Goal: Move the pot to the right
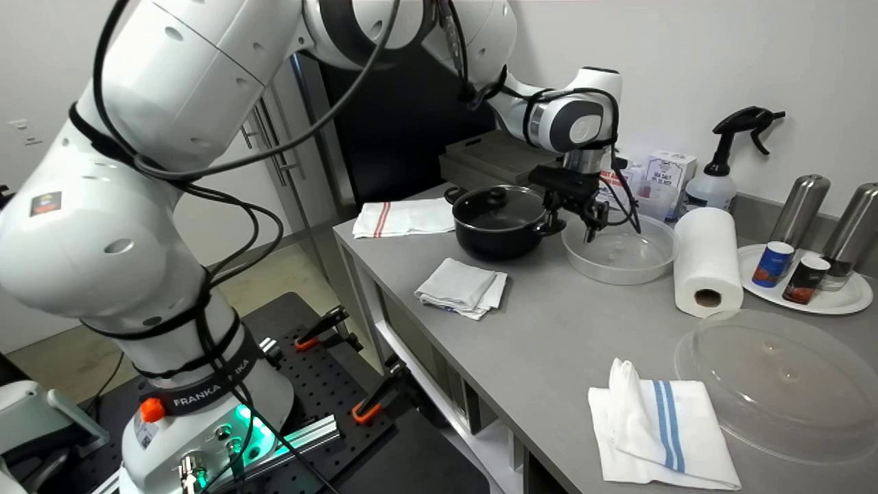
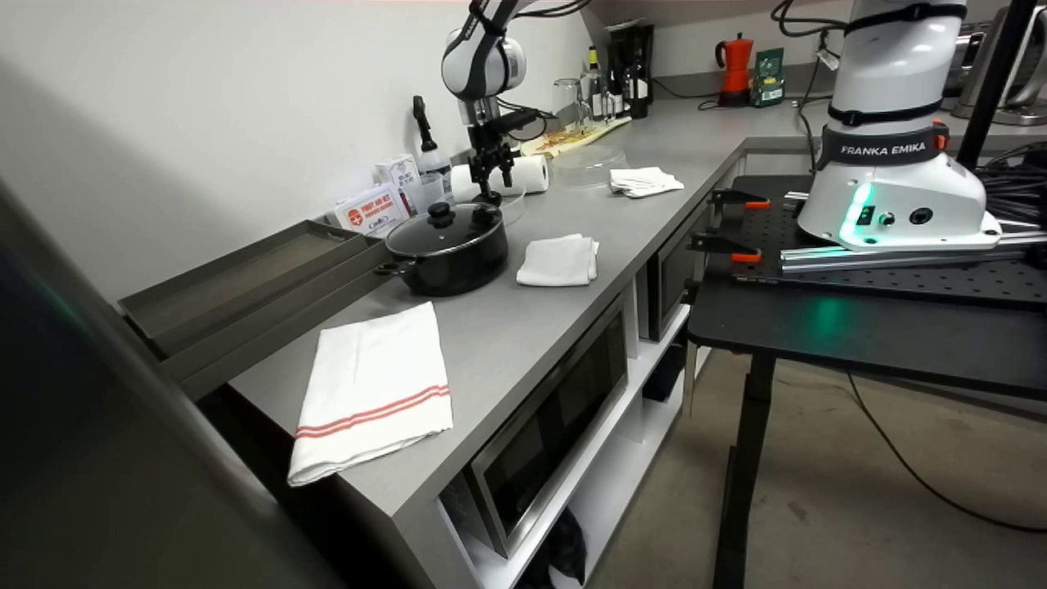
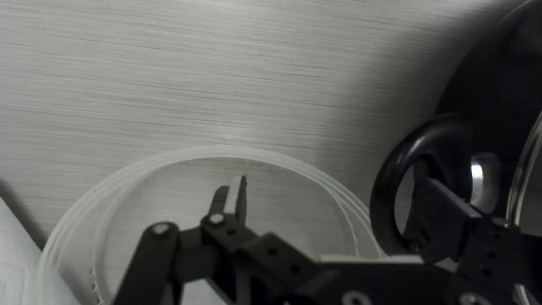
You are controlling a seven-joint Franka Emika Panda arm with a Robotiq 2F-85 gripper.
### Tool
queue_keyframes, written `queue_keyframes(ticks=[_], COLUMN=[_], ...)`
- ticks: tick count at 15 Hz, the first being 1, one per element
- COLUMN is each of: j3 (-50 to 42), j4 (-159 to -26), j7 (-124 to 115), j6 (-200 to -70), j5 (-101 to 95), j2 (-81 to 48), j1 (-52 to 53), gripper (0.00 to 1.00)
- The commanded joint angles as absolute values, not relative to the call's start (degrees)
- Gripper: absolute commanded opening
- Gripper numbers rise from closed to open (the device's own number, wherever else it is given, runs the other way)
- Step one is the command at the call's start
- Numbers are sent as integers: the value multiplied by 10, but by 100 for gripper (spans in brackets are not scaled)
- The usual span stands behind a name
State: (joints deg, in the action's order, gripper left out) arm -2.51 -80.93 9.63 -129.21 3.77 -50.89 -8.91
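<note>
Tool [image 3: 332,192] jaws as wide apart as they go, nothing gripped, pointing down above the table [image 1: 562,336]. In the wrist view one finger [image 3: 442,216] overlaps the loop of a handle [image 3: 383,199] on the pot [image 1: 490,241]; can't tell if it's inside or touching. Other finger is over the bowl [image 1: 621,273]. Pot sits upright on the table, lid [image 1: 514,211] on, just beside the bowl, between it and the red-striped towel [image 1: 405,217]. Flat box [image 1: 490,161] on the pot's wall side, folded cloth [image 1: 463,285] nearby toward the robot-side edge. Past the bowl: paper roll [image 1: 706,257] right beside it, then a plate [image 1: 847,296] with shakers [image 1: 774,264] and mills [image 1: 801,206]. Spray bottle [image 1: 710,189] and salt box [image 1: 672,171] stand by the wall. Clear cover [image 1: 789,405] and blue-striped towel [image 1: 641,439] lie well apart from the pot.
</note>
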Motion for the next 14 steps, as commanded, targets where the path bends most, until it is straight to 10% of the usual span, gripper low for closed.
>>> queue_keyframes(ticks=[1,6,12,14], j3=[-24,-24,-21,-20], j4=[-793,-795,-796,-797], j7=[88,89,90,91], j6=[-1292,-1293,-1294,-1295], j5=[29,29,28,29], j2=[-522,-523,-522,-520], j1=[-91,-91,-89,-88], gripper=[100,100,44,46])
